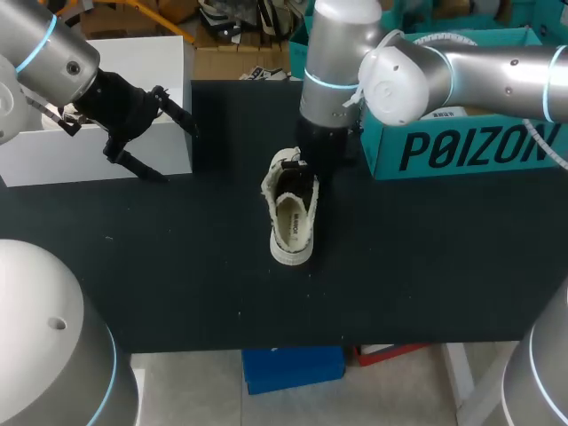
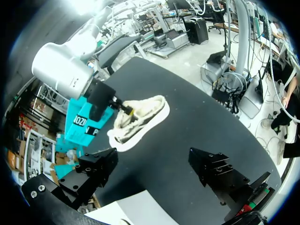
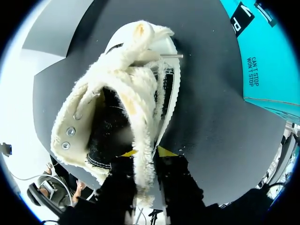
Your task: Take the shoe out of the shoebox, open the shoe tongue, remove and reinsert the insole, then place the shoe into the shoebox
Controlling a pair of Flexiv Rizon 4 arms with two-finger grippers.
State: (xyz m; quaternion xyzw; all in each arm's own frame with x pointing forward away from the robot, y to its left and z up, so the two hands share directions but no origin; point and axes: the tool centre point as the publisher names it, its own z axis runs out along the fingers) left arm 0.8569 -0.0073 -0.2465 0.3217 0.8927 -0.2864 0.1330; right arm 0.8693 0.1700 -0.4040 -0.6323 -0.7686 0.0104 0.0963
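The shoe (image 1: pixel 291 216) was out of the box, sitting on the black desk (image 1: pixel 177 257) roughly mid-desk, just beside the teal shoebox (image 1: pixel 470 151). It's a cream canvas sneaker with fuzzy, frayed edges and a dark lining, and the opening faced up.

The right arm came in from the right and hung right over the far end of the shoe. The right gripper (image 3: pixel 145 152) was nearly closed, both yellow tips pinching a strip of that frayed cream edge by the shoe's opening. Couldn't tell for sure if that strip was the tongue or the side of the upper.

The left gripper (image 2: pixel 152 157) was spread wide with nothing in it, well apart from the shoe, over by the white box (image 1: pixel 89 151) at the desk's left.
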